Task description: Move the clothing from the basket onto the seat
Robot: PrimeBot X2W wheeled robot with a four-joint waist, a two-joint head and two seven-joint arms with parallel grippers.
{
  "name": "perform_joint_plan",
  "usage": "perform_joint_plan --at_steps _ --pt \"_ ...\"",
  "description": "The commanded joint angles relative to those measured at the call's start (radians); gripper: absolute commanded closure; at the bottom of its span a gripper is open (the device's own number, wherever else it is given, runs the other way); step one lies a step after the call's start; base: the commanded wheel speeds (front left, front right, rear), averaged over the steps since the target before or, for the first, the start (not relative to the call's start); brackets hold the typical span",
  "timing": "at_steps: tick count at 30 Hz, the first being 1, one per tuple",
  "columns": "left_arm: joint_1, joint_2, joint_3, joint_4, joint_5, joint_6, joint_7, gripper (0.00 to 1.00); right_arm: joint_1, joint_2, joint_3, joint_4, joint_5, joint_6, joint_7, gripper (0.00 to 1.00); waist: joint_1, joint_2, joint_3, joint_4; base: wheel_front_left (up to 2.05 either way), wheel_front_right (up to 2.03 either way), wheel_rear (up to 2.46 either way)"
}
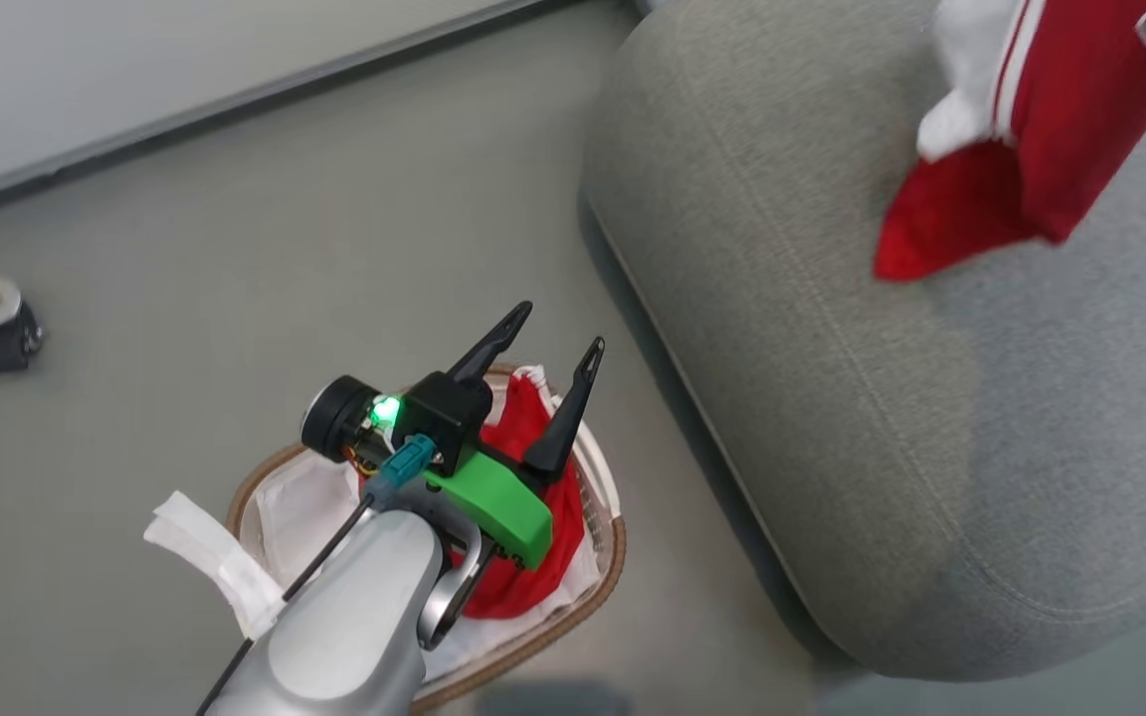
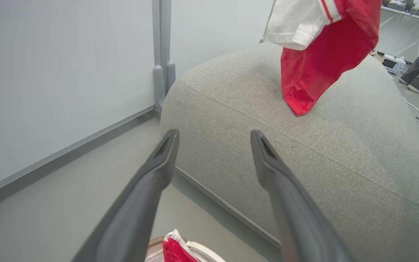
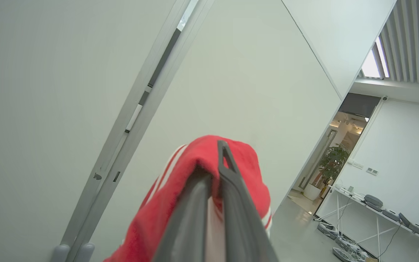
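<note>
Right gripper [image 3: 213, 163] is pinched tight on the jersey [image 3: 202, 149], red cloth draped over its fingers. The jersey hangs over the seat [image 1: 832, 348], low corner close to the fabric. Best play, I'd say: lower until the cloth pools, well in from the rounded edge, then release. Left gripper [image 1: 559, 326] is spread wide above the basket [image 1: 615, 557], with the plain red garment [image 1: 518, 595] inside it.
</note>
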State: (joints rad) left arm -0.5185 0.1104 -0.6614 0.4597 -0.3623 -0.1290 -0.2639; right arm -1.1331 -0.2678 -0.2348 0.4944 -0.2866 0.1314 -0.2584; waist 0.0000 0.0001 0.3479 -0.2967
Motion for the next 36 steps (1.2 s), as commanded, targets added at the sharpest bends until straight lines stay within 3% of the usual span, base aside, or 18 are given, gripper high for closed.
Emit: perform_joint_plan --at_steps 1,8,27,29,30,31,32,36 --pt "-0.03 0.007 0.001 -0.005 0.009 -0.003 -0.001 0.0 -0.034 -0.015 -0.005 0.02 -0.012 -0.001 0.001 1.0 0.0 -0.0001 0.102 0.094 0.0 0.0 0.0" --pt "-0.069 0.018 0.005 -0.021 0.024 -0.003 -0.001 0.0 -0.098 -0.053 -0.052 0.094 -0.043 -0.001 -0.005 1.0 0.0 -0.0001 0.19 0.133 0.0 0.0 0.0" --pt "-0.073 0.048 0.039 -0.032 0.028 -0.003 -0.001 0.0 0.235 0.045 -0.21 0.223 -0.075 -0.001 -0.007 1.0 0.0 -0.0001 0.283 0.12 0.0 0.0 0.0" --pt "-0.069 0.052 0.042 -0.031 0.027 -0.003 -0.001 0.0 0.256 0.051 -0.211 0.214 -0.074 -0.001 -0.007 0.8 0.0 -0.0001 0.282 0.114 0.0 0.0 0.0" --pt "-0.066 0.053 0.044 -0.031 0.026 -0.003 -0.001 0.0 0.268 0.055 -0.21 0.208 -0.07 -0.001 -0.007 0.64 0.0 -0.0001 0.281 0.111 0.0 0.0 0.0" --pt "-0.064 0.054 0.045 -0.03 0.024 -0.003 -0.001 0.0 0.277 0.059 -0.208 0.203 -0.067 -0.001 -0.007 0.4 0.0 -0.0001 0.279 0.108 0.0 0.0 0.0" --pt "-0.06 0.055 0.046 -0.03 0.022 -0.003 -0.001 0.0 0.289 0.061 -0.205 0.194 -0.063 -0.001 -0.007 0.0 0.0 -0.0001 0.275 0.104 0.0 0.0 0.0" --pt "-0.044 0.056 0.052 -0.032 0.013 -0.003 -0.001 0.0 0.342 0.074 -0.189 0.165 -0.047 -0.001 -0.007 0.0 0.0 -0.0001 0.252 0.092 0.0 0.0 0.0"
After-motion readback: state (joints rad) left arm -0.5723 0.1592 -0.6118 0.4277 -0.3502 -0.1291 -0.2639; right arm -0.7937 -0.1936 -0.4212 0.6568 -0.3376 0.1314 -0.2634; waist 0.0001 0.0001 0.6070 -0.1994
